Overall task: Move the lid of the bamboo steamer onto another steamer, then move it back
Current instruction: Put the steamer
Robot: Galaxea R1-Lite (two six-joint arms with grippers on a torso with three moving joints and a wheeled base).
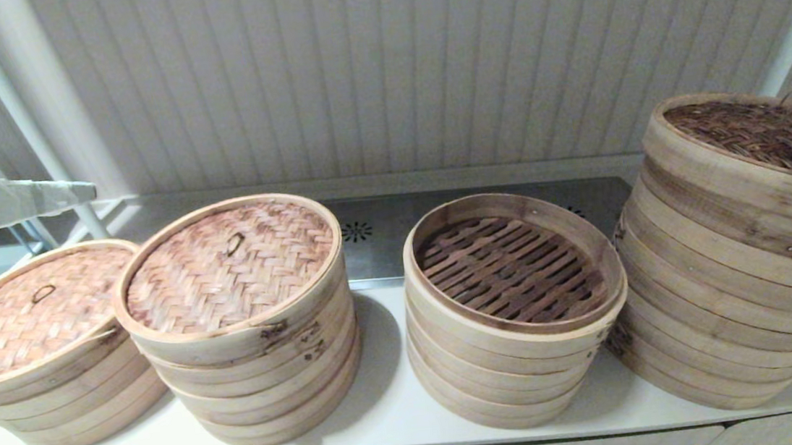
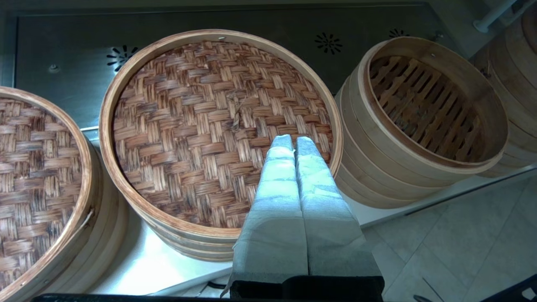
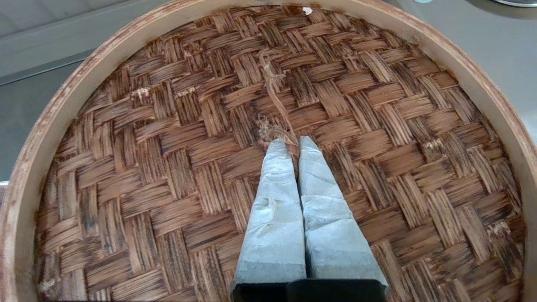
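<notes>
Item 1. Right tool (image 3: 286, 142): two cloth-wrapped fingers pressed together, tips meeting at the frayed bamboo loop handle (image 3: 275, 105) of the dark woven round bamboo lid (image 3: 168, 176). The loop strand is pinched between the tips; the tips sit right at its near end. The lid lies directly beneath this tool, seated flat on the tall stack of pale round bamboo steamers (image 1: 735, 277) at the far right of the white counter (image 1: 385, 412).

Item 2. Left tool (image 2: 293, 142): cloth-wrapped fingers pressed together, holding nothing, hanging over the near edge of the light woven bamboo lid (image 2: 209, 126) of the second stack from the left. Judged idle.

Item 3. Open slatted bamboo steamer stack (image 1: 509, 270): no lid on it; stands just beside the tall stack, on the inner side of the right tool, and between the two tools.

Item 4. Leftmost lidded bamboo steamer stack (image 1: 34, 315): outboard of the left tool, lid in place.

Status: three lids seated, one stack bare. Judged a middle stage: the lid under the right tool has been carried over and is being set down. Remaining, as judged: let go of it on the tall stack, take hold again, then return it to the open stack.
</notes>
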